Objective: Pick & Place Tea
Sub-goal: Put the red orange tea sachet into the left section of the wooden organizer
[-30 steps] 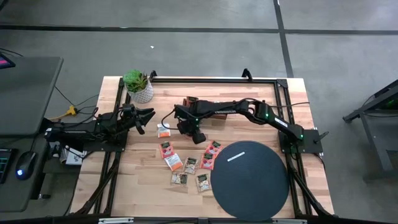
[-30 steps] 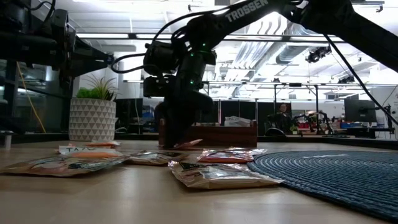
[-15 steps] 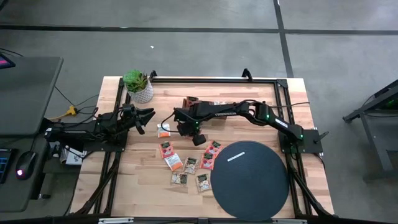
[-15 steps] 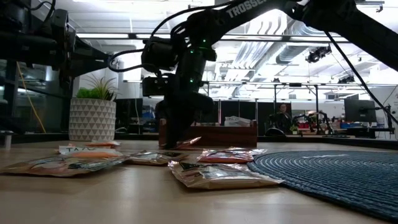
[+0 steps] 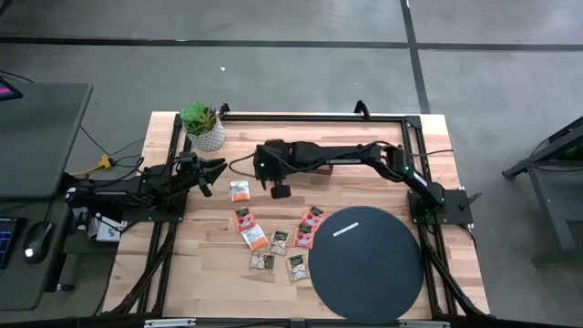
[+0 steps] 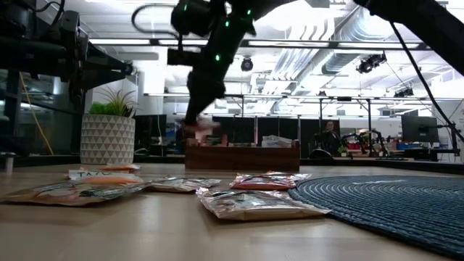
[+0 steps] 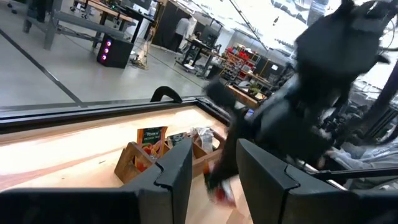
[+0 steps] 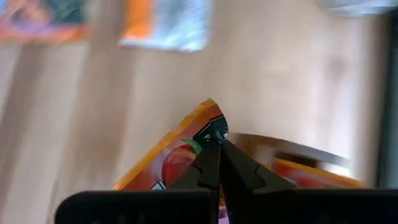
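Note:
Several small tea sachets [image 5: 278, 240] lie flat on the wooden table, an orange-and-white one [image 5: 240, 190] off to the left of the rest; the low view shows them too [image 6: 250, 206]. My right gripper [image 5: 279, 189] hangs above the table in front of the wooden tray [image 6: 243, 155] and is shut on a red-orange sachet [image 8: 180, 155], which also shows blurred in the low view [image 6: 203, 128]. My left gripper [image 5: 217, 171] waits open near the left edge, its fingers [image 7: 180, 174] apart. My right gripper pinches the red-orange sachet near one corner [image 8: 208, 118] between its two fingertips [image 8: 210, 155], which point down from above. The sachet is lifted clear of the table and hangs below the fingers, about level with the tray's top [image 6: 206, 130].
A large black woven disc [image 5: 364, 262] covers the near right part of the table. A potted plant [image 5: 202, 126] stands at the far left corner. The tray [image 5: 314, 153] sits at the far middle, partly under the right arm. Bare wood lies between tray and sachets.
My right gripper has risen from the table with the sachet shut in its fingers and drifted slightly toward the far left. The sachet, first lying with one end on the wood, is now lifted clear. The other sachets have stayed put.

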`<state>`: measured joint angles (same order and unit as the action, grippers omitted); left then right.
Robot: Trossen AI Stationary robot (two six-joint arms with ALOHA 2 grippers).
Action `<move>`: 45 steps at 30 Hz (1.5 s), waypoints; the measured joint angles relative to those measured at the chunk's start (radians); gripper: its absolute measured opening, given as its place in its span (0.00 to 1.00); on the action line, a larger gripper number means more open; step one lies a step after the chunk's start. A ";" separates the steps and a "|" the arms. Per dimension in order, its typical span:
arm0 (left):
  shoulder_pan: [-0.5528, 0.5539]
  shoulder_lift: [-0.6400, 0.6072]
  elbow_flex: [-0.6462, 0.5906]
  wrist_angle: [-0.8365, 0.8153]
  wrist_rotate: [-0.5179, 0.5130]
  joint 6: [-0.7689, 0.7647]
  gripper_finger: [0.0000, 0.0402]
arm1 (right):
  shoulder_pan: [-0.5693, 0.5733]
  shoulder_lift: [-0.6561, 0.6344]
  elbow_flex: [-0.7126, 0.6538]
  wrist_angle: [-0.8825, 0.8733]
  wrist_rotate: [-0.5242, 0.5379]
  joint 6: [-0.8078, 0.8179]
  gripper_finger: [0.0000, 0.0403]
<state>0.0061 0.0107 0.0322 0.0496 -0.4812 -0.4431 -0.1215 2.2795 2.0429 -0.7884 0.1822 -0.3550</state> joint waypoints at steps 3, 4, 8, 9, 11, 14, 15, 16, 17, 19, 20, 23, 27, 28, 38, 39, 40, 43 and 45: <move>0.000 0.000 0.000 0.000 0.000 0.000 0.31 | -0.003 -0.014 0.002 0.051 0.100 0.091 0.00; 0.000 0.000 0.000 0.000 0.000 0.000 0.31 | -0.005 -0.014 0.002 0.059 0.131 0.121 0.00; 0.000 0.000 0.000 0.000 0.001 0.000 0.31 | -0.015 -0.011 0.001 0.094 0.244 0.205 0.00; 0.000 0.000 0.000 0.000 0.001 0.000 0.31 | -0.017 -0.012 -0.008 0.117 0.273 0.220 0.00; 0.000 0.000 0.000 0.000 0.001 0.000 0.31 | -0.018 -0.013 -0.032 0.154 0.326 0.242 0.00; 0.000 0.000 0.000 0.000 0.001 0.000 0.31 | -0.023 -0.010 -0.048 0.158 0.371 0.279 0.00; 0.000 0.000 0.000 0.000 0.001 0.000 0.31 | -0.024 -0.012 -0.058 0.165 0.383 0.299 0.00; 0.000 0.000 0.000 0.000 0.001 0.000 0.31 | -0.024 -0.013 -0.072 0.175 0.397 0.319 0.00; 0.000 0.000 0.000 0.000 0.001 0.000 0.31 | -0.025 -0.013 -0.085 0.178 0.416 0.346 0.00; 0.000 0.000 0.000 0.000 0.001 0.000 0.31 | -0.029 -0.012 -0.109 0.166 0.451 0.395 0.00; 0.000 0.000 0.000 0.000 0.001 0.000 0.31 | -0.030 -0.011 -0.118 0.168 0.458 0.413 0.00; 0.000 0.000 0.000 0.000 0.001 0.000 0.31 | -0.036 -0.013 -0.152 0.231 0.468 0.443 0.00; 0.000 0.000 0.000 0.000 0.001 0.000 0.31 | -0.038 -0.011 -0.197 0.292 0.493 0.446 0.00; 0.000 0.000 0.000 0.000 0.001 0.000 0.31 | -0.039 -0.011 -0.204 0.308 0.494 0.451 0.00; 0.000 0.000 0.000 0.000 0.002 0.000 0.31 | -0.042 -0.013 -0.302 0.422 0.522 0.507 0.00; 0.000 0.000 0.000 0.000 0.002 0.000 0.31 | -0.042 -0.013 -0.308 0.431 0.521 0.507 0.00; 0.000 0.000 0.000 0.000 0.002 0.000 0.31 | -0.042 -0.013 -0.309 0.435 0.521 0.505 0.00; 0.000 0.000 0.000 0.000 0.002 0.000 0.31 | -0.046 -0.013 -0.308 0.450 0.522 0.505 0.00; 0.000 0.000 0.000 0.000 0.002 0.000 0.31 | -0.049 -0.013 -0.308 0.456 0.520 0.495 0.00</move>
<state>0.0062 0.0108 0.0325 0.0498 -0.4797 -0.4431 -0.1704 2.2669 1.7351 -0.3329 0.7022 0.1397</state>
